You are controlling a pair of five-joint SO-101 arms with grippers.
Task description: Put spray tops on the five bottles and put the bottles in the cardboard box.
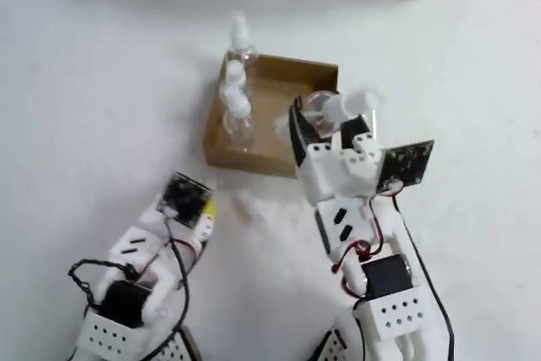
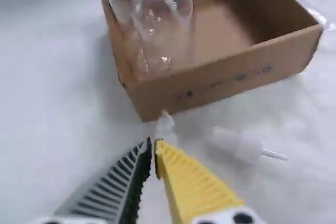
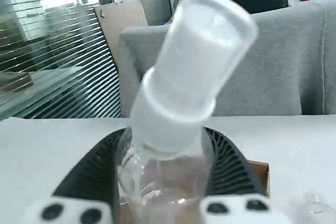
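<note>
The cardboard box (image 1: 275, 67) (image 2: 220, 85) lies open in the middle of the table. Clear bottles with white spray tops (image 1: 236, 101) (image 2: 153, 17) stand along its left side. Another capped bottle (image 1: 240, 38) rises at the far left corner. My right gripper (image 1: 325, 123) (image 3: 163, 182) is shut on a clear bottle with a spray top (image 1: 338, 107) (image 3: 184, 93), held tilted over the box's right part. In front of the box's near left corner, my left gripper (image 1: 210, 199) (image 2: 154, 148) is shut and holds nothing. A loose spray top (image 2: 239, 147) (image 1: 254, 207) lies on the table beside it.
A small white piece (image 2: 165, 123) lies between the left fingertips and the box wall. White table spreads wide to the left and right of the box. Grey upholstery runs behind the table's far edge (image 3: 294, 66).
</note>
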